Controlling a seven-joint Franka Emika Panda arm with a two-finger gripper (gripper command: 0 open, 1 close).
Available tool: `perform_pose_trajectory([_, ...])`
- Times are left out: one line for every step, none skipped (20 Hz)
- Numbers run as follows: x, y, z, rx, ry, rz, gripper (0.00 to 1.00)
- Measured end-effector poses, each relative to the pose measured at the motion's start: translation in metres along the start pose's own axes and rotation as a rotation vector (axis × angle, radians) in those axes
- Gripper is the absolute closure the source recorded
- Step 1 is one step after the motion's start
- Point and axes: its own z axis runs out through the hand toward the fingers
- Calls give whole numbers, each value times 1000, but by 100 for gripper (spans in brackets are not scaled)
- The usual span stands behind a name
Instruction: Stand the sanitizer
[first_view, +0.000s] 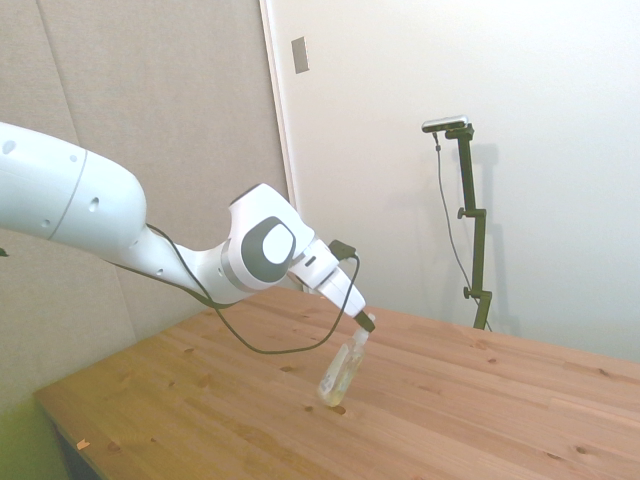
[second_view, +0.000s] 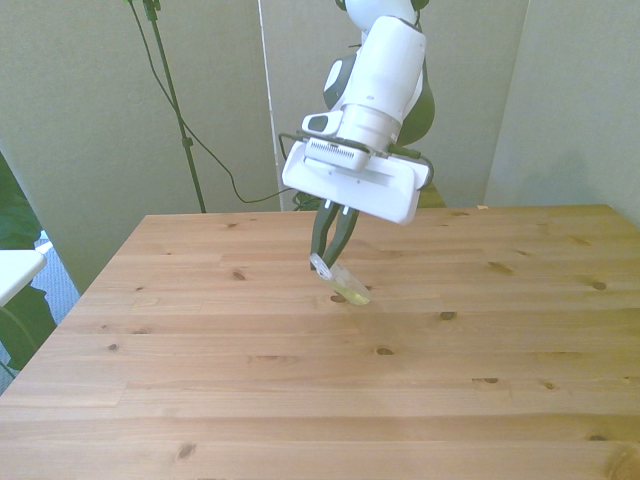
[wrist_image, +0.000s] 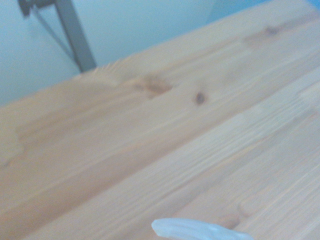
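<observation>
**Tilting a light bottle up by its pump end**

Gripping the sanitizer (first_view: 340, 374) at its top end, the gripper (second_view: 330, 258) has its two dark fingers pinched together on the white pump in the front view. The bottle hangs down and away from the fingertips at a slant, its yellowish base touching or just above the table (first_view: 480, 410); the side view does not settle which.

By its look, this is a light thing: thin clear plastic, slim, part-filled with pale yellow liquid that pools toward the low end. The walls probably give a little under a squeeze, and the smooth plastic is likely slippery, so a hold on the narrow pump may let the body swing or twist. A grip lower, across the body just below the pump, would steady it better. The small base means it could topple easily once upright.

Beneath the gripper the table is pale pine, with planks, straight grain and dark knots, matte and flat, offering fair friction for the base. In the wrist view only a blurred, whitish-clear sliver of the bottle (wrist_image: 200, 229) shows against the wood.
</observation>
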Motion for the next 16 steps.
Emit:
perform_pose_trajectory([2, -1, -5, 16, 34, 17, 100])
perform_pose_trajectory([4, -1, -8, 30, 66, 34, 100])
perform_pose_trajectory([5, -3, -11, 45, 100, 47, 100])
perform_pose_trajectory([6, -6, -14, 65, 134, 63, 100])
perform_pose_trajectory([8, -9, -16, 85, 166, 80, 100])
perform_pose_trajectory([9, -13, -18, 105, 199, 97, 100])
perform_pose_trajectory([11, -16, -20, 124, 231, 115, 100])
perform_pose_trajectory([11, -20, -21, 139, 266, 132, 100])
perform_pose_trajectory([11, -24, -19, 151, 305, 150, 100])
perform_pose_trajectory([9, -27, -16, 160, 343, 165, 100])
perform_pose_trajectory([5, -29, -9, 168, 375, 179, 100])
perform_pose_trajectory([-1, -29, 1, 172, 404, 191, 100])
perform_pose_trajectory([-8, -27, 14, 174, 432, 201, 100])
perform_pose_trajectory([-15, -23, 29, 173, 458, 210, 100])
perform_pose_trajectory([-20, -21, 41, 166, 475, 216, 100])
perform_pose_trajectory([-24, -19, 51, 158, 483, 218, 100])
